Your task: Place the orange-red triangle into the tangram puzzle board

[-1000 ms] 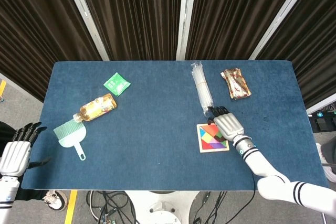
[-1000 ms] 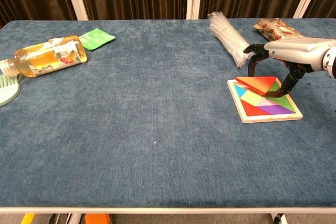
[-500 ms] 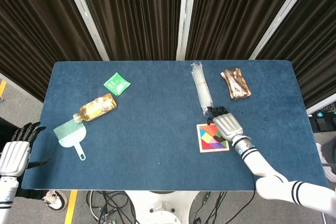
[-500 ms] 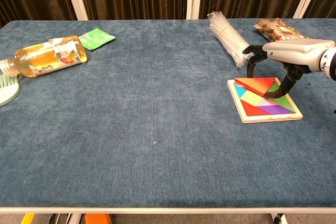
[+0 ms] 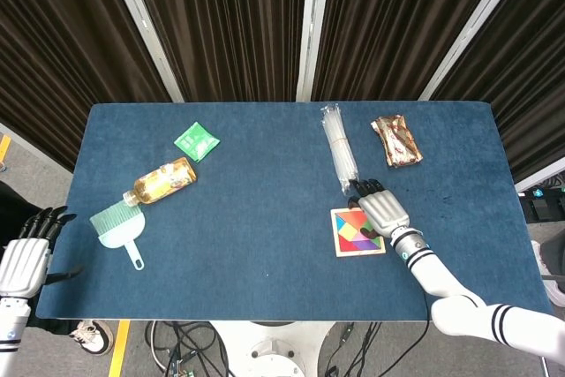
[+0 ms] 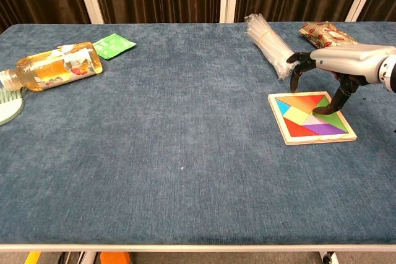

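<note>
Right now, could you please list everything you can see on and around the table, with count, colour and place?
table: one, blue cloth top.
tangram puzzle board: one, wooden frame with multicoloured pieces, front right.
orange-red triangle: one, lying in the board's far edge.
bundle of straws: one, clear wrap, far right of centre.
snack packet: one, brown and red, far right.
green sachet: one, far left.
bottle: one, amber liquid, on its side, left.
brush: one, pale green, left edge.
right robot hand: silver, fingertip touching the board.
left robot hand: silver, off the table's left.
</note>
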Robot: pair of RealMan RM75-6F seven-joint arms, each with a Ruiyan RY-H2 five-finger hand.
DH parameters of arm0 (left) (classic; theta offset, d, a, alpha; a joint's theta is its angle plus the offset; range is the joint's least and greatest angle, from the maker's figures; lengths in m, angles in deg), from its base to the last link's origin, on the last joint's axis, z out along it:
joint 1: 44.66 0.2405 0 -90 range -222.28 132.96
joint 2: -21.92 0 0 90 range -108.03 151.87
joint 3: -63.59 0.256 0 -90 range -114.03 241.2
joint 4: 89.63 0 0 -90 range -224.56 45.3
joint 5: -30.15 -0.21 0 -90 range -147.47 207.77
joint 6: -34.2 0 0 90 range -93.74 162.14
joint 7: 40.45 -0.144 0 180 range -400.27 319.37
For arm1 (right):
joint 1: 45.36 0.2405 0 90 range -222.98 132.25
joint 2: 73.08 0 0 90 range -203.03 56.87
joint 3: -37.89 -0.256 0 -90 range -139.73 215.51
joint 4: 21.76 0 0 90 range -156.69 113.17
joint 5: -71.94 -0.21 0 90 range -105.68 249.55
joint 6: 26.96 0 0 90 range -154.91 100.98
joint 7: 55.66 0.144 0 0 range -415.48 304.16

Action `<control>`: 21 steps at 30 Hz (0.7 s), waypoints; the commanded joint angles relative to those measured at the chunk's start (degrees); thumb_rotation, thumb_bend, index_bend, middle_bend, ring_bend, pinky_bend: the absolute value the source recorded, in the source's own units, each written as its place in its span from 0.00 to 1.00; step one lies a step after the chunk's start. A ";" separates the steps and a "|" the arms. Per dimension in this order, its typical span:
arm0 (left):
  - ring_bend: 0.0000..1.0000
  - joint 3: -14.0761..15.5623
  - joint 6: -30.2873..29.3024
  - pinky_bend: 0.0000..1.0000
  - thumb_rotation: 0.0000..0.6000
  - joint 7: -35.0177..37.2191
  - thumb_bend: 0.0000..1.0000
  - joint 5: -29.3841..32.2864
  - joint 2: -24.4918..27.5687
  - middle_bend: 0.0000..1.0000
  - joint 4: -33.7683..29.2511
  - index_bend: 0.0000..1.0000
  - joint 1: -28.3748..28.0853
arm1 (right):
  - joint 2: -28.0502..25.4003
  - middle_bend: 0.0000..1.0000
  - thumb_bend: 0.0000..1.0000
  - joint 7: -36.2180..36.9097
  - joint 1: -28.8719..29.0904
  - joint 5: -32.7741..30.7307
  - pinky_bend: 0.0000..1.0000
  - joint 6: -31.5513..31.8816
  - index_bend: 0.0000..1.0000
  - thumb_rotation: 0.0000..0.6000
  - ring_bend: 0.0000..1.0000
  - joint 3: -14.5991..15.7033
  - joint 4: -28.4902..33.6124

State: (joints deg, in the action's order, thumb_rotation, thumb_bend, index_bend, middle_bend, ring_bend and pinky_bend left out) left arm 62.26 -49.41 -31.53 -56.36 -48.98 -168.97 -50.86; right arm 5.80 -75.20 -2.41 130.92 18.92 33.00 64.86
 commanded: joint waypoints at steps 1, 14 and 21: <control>0.05 -0.03 -0.01 0.14 1.00 -0.09 0.00 0.00 0.03 0.10 -0.09 0.19 -0.01 | -1.34 0.00 0.18 0.58 -0.60 0.98 0.00 1.48 0.32 1.00 0.00 -0.25 1.68; 0.05 -0.32 -0.78 0.14 1.00 -2.76 0.00 -0.86 0.78 0.10 -3.00 0.19 -0.32 | -20.51 0.00 0.18 8.55 -20.30 20.38 0.00 30.77 0.10 1.00 0.00 6.47 15.31; 0.05 -0.78 -1.25 0.14 1.00 -5.11 0.00 -1.16 2.30 0.10 -5.81 0.19 -0.65 | -20.73 0.00 0.20 16.59 -34.23 27.45 0.00 47.95 0.00 1.00 0.00 10.82 7.42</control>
State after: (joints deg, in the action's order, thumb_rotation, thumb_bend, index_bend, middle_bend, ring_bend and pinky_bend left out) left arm 61.58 -50.59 -36.33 -57.49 -46.92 -174.46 -51.43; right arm -13.46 -63.85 -29.81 153.54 59.78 40.77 76.07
